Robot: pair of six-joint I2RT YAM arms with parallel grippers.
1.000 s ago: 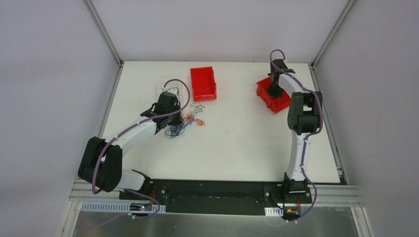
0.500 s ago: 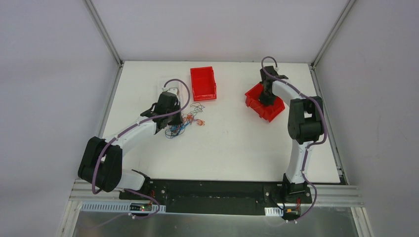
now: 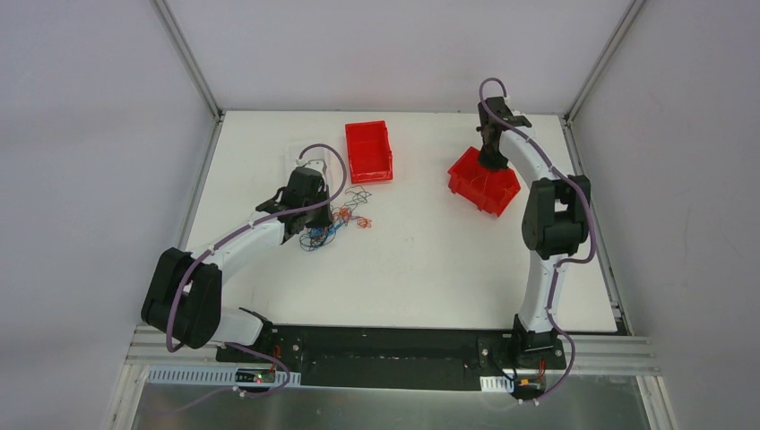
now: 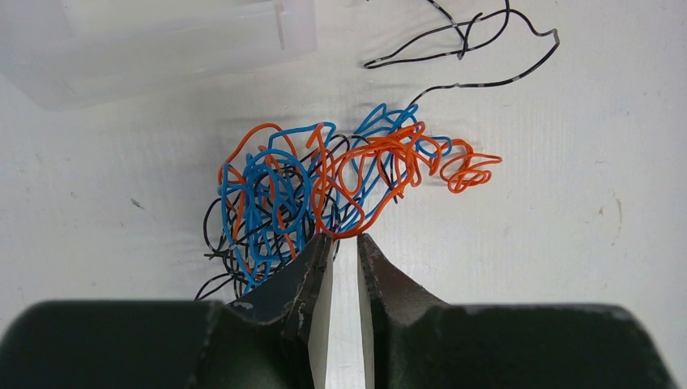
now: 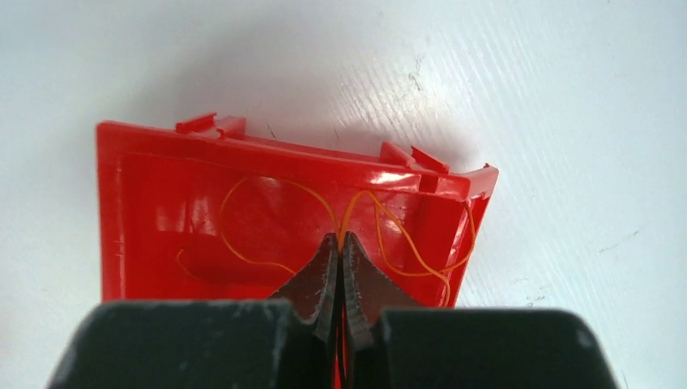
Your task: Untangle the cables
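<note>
The cables [image 4: 324, 186] lie as a small knot of blue, orange and black wire on the white table [image 3: 421, 260], with a loose black strand [image 4: 462, 49] beyond it. My left gripper [image 4: 344, 237] rests at the knot's [image 3: 333, 224] near edge, jaws a narrow gap apart. An orange loop crosses between its tips but is not pinched. My right gripper [image 5: 339, 237] is shut on a single thin orange cable [image 5: 405, 251], whose loops hang inside a red bin [image 5: 162, 203]. From above, the right gripper [image 3: 491, 163] hovers over that bin's [image 3: 488, 193] far edge.
A second red bin [image 3: 368, 150] stands at the back middle. A clear plastic container [image 4: 162, 40] lies just beyond the knot on the left. The table's edges [image 3: 202, 197] are framed by metal rails and white walls.
The right arm swung left and then back a little, and the red bin under it shifted left. The left arm and the knot stayed put.
</note>
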